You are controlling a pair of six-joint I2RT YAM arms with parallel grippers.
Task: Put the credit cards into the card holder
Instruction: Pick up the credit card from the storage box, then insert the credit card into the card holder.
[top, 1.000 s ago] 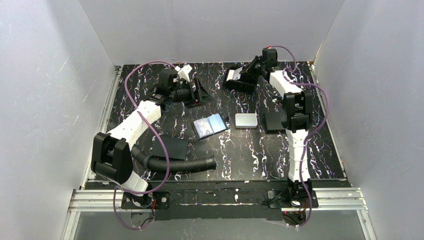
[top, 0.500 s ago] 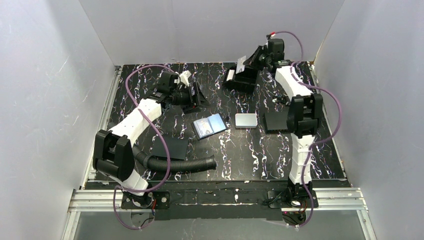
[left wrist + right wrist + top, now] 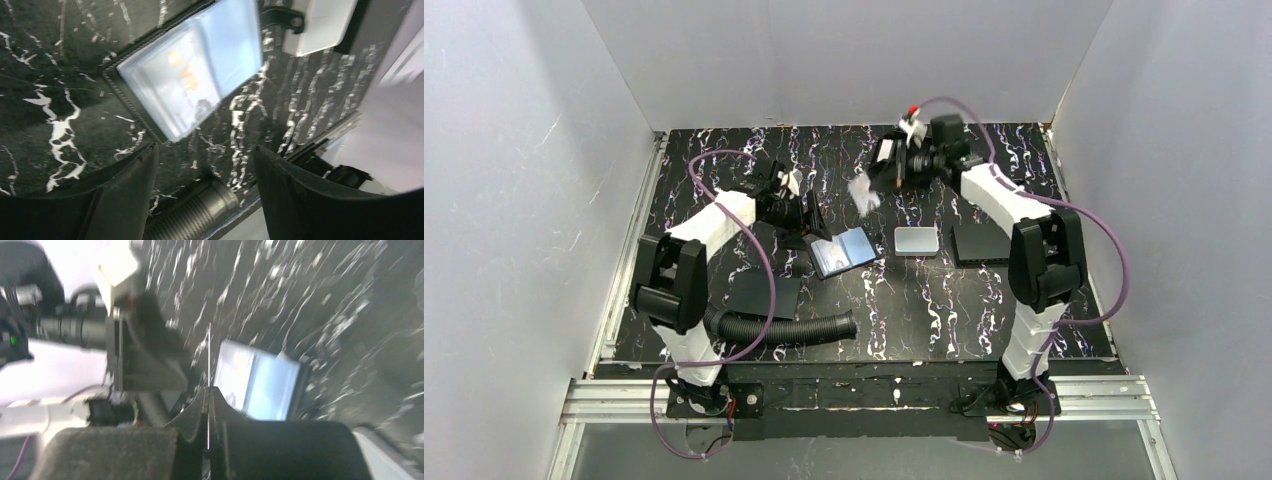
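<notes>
A pale credit card [image 3: 861, 192] is clamped edge-on between the closed fingers of the right gripper [image 3: 208, 396], which is swung in from the back since the earlier frame. The left gripper [image 3: 204, 165], fingers apart, is brought closer over the open card holder [image 3: 120, 92], which lies just beyond its fingertips.

Light was bright, even, diffuse | top view sharp, soft shadows | left wrist: glare washed out credit cards [image 3: 190, 85] toward 12 o'clock | right wrist: heavy motion blur throughout

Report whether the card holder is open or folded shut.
Open. The card holder lies spread flat, both blue-faced halves facing up.
</notes>
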